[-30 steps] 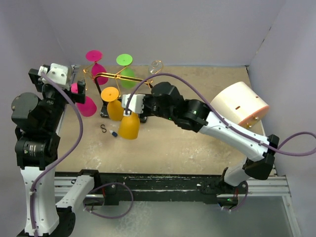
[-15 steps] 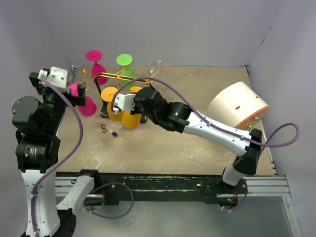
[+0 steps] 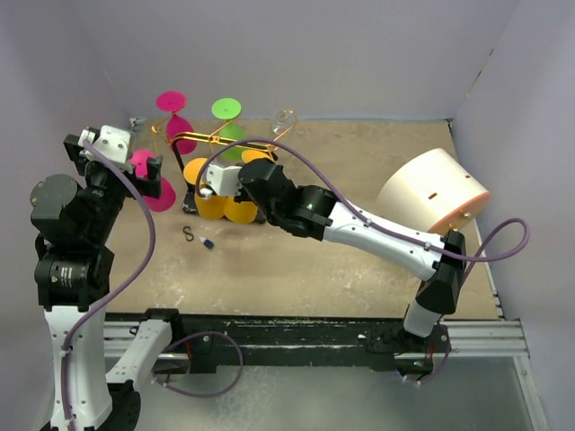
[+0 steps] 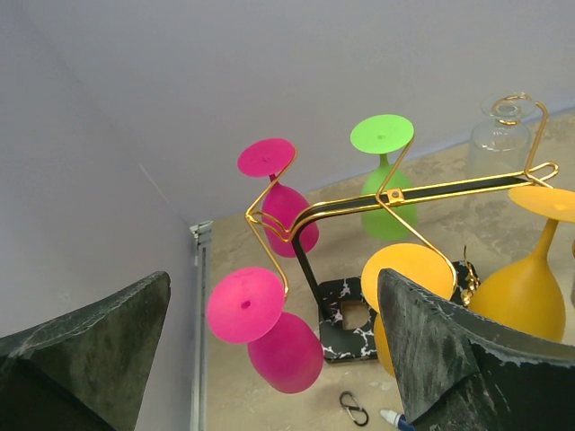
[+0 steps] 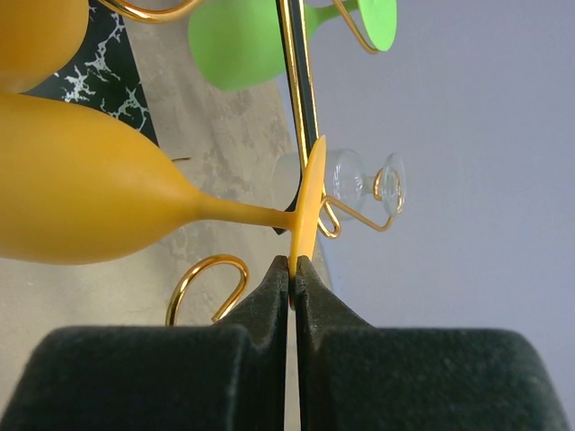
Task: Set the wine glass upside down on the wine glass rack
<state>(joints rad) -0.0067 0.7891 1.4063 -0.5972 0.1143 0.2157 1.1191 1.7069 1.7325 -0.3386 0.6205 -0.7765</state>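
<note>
The right hand [image 5: 292, 269] shows its grip only in its own wrist view. There the two fingers are pressed together on the edge of the foot of the orange wine glass [image 5: 81, 197]. From above, the fingertips are lost behind the wrist. The glass hangs at the front of the wine glass rack [image 4: 404, 193], bowl down and foot up. Its foot is just beside a gold arm, but it is not clear whether it sits in the hook or only next to it. In the left wrist view the picture's right edge cuts off that foot.

The rack carries other glasses, all foot up:
- a near pink glass [image 4: 269, 346]
- a far pink glass [image 4: 287, 211]
- a green glass [image 4: 386, 202]
- a second orange glass [image 4: 404, 274], its bowl partly hidden behind a dark finger
- a clear glass [image 4: 499, 135] at the far curl, faint against the wall

The rack's black marbled base rests on the worktop [image 3: 314, 269].

The left hand [image 4: 274, 277] is spread wide and holds nothing. It is near the rack's left side but apart from it.
</note>
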